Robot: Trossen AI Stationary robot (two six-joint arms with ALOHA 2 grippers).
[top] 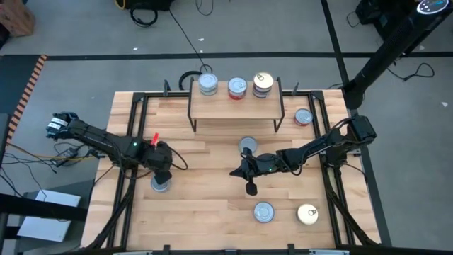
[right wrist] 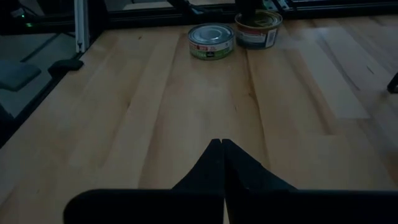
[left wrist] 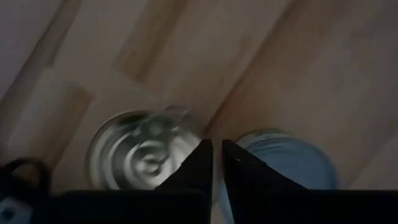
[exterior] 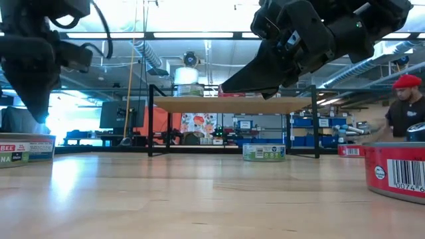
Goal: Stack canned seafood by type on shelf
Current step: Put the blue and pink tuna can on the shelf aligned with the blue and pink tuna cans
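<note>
The shelf [top: 236,106] stands at the table's far side, with three stacks of canned seafood resting on its board: silver-blue [top: 207,83], red-labelled [top: 237,88] and gold-topped [top: 262,83]. My left gripper [left wrist: 217,149] points down above two tins at the table's left: a silver-topped one [left wrist: 142,151] and a bluish one [left wrist: 289,163]. Its fingertips stand a narrow gap apart and touch neither tin. Only one of these tins [top: 161,185] shows in the high view. My right gripper [right wrist: 222,144] is shut and empty, above the middle of the table [top: 236,171], pointing toward the left.
Loose tins lie on the table: one in front of the shelf [top: 247,145], a red one [top: 303,117] right of the shelf, and a silver [top: 263,211] and a gold one [top: 307,214] near the front right. A person [exterior: 406,109] stands beyond the table.
</note>
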